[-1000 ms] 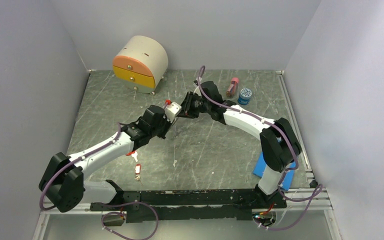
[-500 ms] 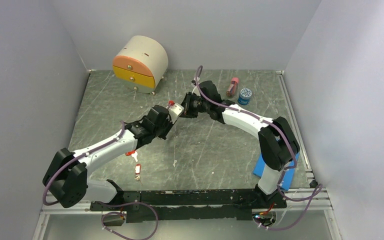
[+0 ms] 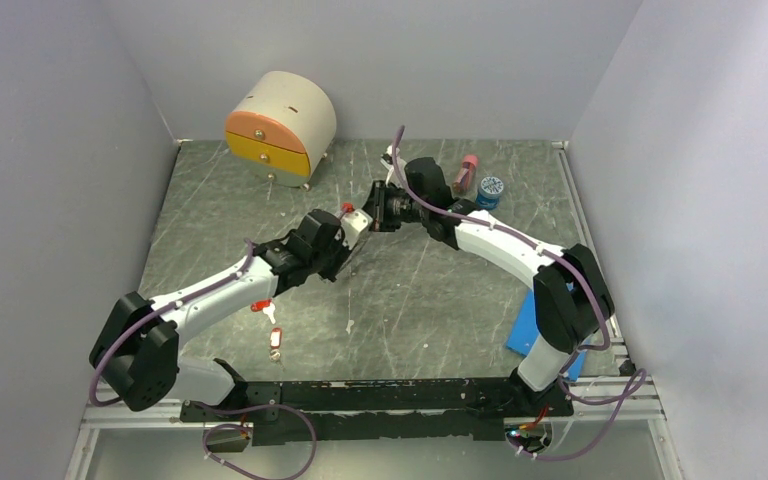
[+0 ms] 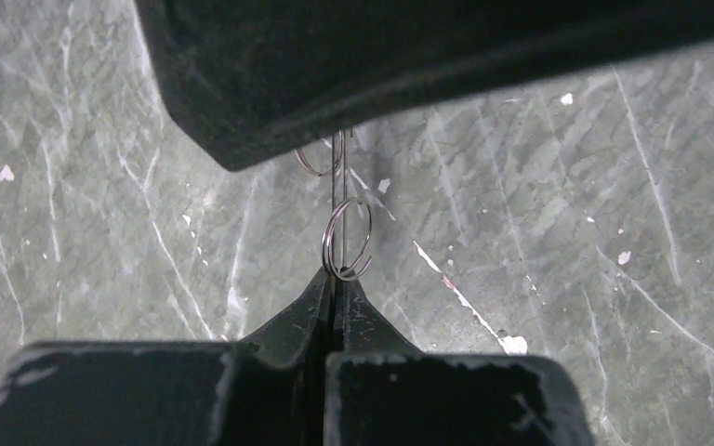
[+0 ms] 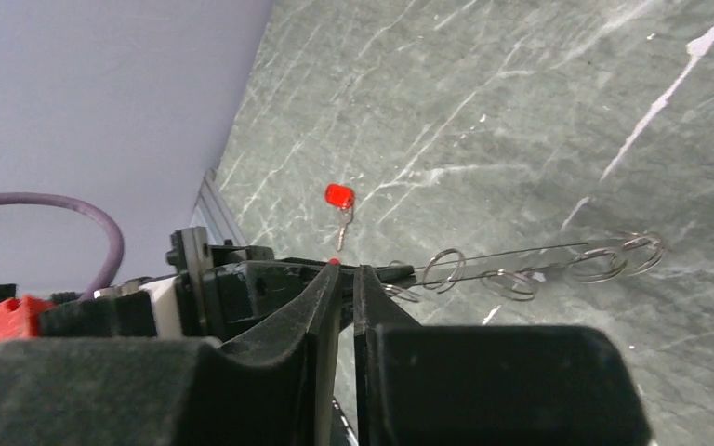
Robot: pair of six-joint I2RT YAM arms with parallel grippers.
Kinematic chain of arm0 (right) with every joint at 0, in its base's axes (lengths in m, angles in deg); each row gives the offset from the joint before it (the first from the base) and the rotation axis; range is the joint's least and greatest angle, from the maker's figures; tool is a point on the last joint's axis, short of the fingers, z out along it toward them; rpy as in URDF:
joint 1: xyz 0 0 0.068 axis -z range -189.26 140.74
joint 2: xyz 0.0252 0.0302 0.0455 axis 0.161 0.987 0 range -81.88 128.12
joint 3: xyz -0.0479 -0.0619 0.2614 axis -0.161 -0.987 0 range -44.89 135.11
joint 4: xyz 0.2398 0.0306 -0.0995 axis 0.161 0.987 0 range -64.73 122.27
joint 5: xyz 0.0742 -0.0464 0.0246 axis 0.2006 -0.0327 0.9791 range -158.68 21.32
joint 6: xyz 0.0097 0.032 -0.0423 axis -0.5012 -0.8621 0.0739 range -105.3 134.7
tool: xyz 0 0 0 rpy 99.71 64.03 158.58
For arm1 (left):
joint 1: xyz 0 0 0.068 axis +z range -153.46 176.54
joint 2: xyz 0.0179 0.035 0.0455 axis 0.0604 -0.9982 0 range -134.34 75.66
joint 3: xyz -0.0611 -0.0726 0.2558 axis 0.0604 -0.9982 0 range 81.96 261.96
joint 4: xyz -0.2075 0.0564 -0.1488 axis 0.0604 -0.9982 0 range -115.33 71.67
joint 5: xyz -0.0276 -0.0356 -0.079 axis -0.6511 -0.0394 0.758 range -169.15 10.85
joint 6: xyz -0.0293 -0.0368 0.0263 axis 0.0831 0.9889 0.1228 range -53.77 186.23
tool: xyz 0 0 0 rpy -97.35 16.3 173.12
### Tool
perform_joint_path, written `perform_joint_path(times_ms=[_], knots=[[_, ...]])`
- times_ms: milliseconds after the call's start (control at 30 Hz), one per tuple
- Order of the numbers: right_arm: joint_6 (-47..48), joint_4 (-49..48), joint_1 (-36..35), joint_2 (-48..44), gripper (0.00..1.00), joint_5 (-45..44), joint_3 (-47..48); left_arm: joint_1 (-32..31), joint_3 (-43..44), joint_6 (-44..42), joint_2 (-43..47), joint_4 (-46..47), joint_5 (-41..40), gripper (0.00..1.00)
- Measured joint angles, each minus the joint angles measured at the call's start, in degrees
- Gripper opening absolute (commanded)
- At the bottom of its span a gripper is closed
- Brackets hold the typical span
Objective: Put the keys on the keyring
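Observation:
My left gripper (image 4: 339,277) is shut on the keyring (image 4: 337,177), a thin wire running straight out from its tips. A small split ring (image 4: 347,242) hangs on the wire. In the right wrist view the keyring (image 5: 521,253) stretches right over the table and carries several small rings. My right gripper (image 5: 346,271) meets the left one mid-table (image 3: 370,214). Its jaws stand almost together with a narrow slit, and a red speck shows at one tip. What sits between them is hidden. Two keys (image 3: 260,307) (image 3: 276,342) lie on the table near the left arm. A red-tagged key (image 5: 339,197) shows beyond the jaws.
A rounded drawer box (image 3: 280,125) stands at the back left. A pink bottle (image 3: 465,172) and a blue-lidded jar (image 3: 490,188) sit at the back right. A blue flat thing (image 3: 550,335) lies by the right arm's base. Grey walls close in both sides.
Both grippers, still tip to tip, have hardly moved. The right arm's elbow has swung right. The keys on the table have not moved.

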Motion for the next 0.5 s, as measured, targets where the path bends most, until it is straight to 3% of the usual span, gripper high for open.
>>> perform_joint_path(times_ms=[67,167,267,500], knots=[[0.61,1.07,0.44,0.0,0.32,0.09,0.0,0.04,-0.09,-0.79,0.0,0.44,1.46,0.03],[1.95,2.47,2.05,0.0,0.57,1.25,0.0,0.04,-1.77,-2.73,0.81,3.56,3.76,0.02],[2.95,3.23,3.45,0.02,0.7,2.32,0.02,-0.04,-4.94,-5.84,3.74,5.88,6.4,0.03],[8.9,9.75,3.91,0.5,0.73,5.42,4.09,-0.09,-8.15,-10.95,7.82,7.43,9.62,0.03]])
